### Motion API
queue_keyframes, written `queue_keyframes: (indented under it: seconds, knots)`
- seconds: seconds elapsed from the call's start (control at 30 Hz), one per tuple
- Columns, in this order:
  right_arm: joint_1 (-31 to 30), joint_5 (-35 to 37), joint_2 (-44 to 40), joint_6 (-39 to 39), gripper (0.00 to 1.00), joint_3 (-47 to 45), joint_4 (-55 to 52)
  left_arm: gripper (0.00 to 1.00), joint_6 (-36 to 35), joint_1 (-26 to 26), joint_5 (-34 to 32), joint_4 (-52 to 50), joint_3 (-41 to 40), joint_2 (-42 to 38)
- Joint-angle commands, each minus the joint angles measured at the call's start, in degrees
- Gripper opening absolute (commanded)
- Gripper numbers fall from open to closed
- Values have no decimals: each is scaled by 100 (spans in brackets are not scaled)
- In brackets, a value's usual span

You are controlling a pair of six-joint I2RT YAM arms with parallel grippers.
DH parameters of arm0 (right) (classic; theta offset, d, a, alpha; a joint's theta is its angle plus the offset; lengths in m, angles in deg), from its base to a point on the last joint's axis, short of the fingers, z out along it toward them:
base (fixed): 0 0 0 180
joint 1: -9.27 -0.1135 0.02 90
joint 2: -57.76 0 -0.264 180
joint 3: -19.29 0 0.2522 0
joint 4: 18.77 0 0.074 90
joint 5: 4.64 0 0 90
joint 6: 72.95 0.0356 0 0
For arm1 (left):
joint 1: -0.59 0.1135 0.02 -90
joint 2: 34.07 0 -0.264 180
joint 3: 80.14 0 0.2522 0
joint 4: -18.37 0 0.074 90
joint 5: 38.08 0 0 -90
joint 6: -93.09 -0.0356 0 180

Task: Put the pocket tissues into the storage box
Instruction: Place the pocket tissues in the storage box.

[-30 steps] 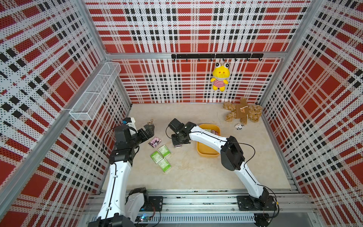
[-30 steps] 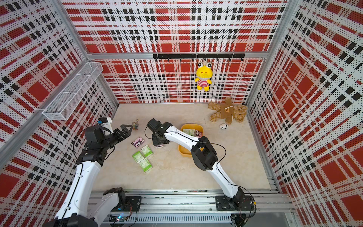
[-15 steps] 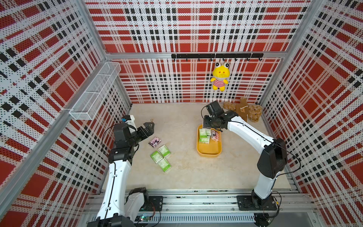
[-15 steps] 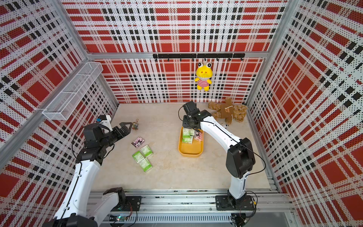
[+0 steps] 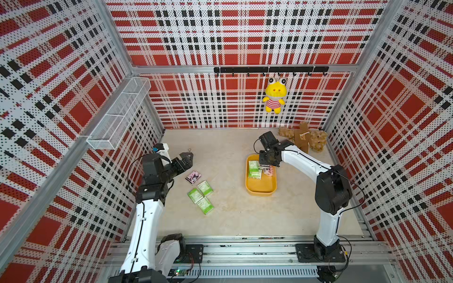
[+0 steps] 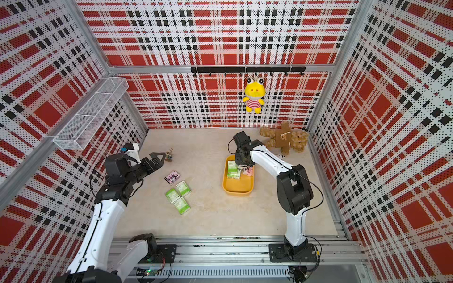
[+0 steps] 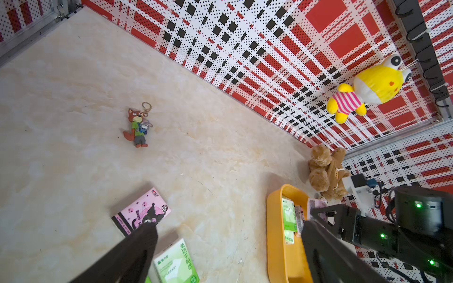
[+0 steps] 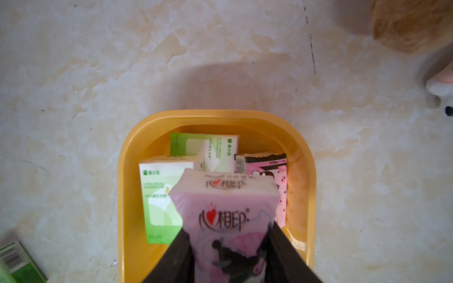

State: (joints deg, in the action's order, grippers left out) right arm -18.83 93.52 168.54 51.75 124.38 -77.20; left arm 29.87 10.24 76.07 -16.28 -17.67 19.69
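The yellow-orange storage box (image 5: 261, 187) (image 6: 237, 186) lies right of the table's middle. Two green-and-white pocket tissues (image 8: 204, 149) (image 8: 161, 196) and a pink one (image 8: 269, 166) lie at its far end. My right gripper (image 8: 228, 232) (image 5: 266, 164) hangs over that far end, shut on a pink pack with a dark cartoon figure (image 8: 228, 208). On the table to the left lie a pink pack (image 5: 193, 177) and three green packs (image 5: 205, 188) (image 5: 195, 195) (image 5: 205, 205). My left gripper (image 5: 187, 156) (image 7: 228, 227) is open and empty, above the table just beyond the pink pack.
A fox keychain charm (image 7: 138, 127) lies by the left gripper's tip. A brown teddy (image 5: 304, 137) and a small white toy (image 8: 441, 88) lie behind the box. A yellow plush (image 5: 274, 98) hangs from the back wall's hook rail. A white wire basket (image 5: 117, 122) hangs on the left wall.
My right arm has swung from the table's middle to the far end of the box, carrying the pink pack. In the last half second it moved a little. The left arm shifted slightly.
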Motion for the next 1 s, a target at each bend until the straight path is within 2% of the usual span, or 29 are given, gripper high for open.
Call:
queue_keyframes:
  seconds: [0.0, 0.33, 0.57, 0.9, 0.97]
  knots:
    - [142, 78, 210, -155, 47, 51, -27, 99, 14, -23, 12, 96, 86, -14]
    - [191, 76, 571, -223, 54, -95, -82, 99, -12, -16, 12, 93, 75, -4]
    - [191, 75, 570, -227, 70, -108, -40, 99, -20, -23, 12, 76, 91, -8]
    - [160, 184, 64, -258, 73, 233, -200, 99, -24, -25, 3, 77, 70, -3]
    - [124, 251, -14, -462, 74, 413, -309, 99, -23, -18, 4, 79, 87, 11]
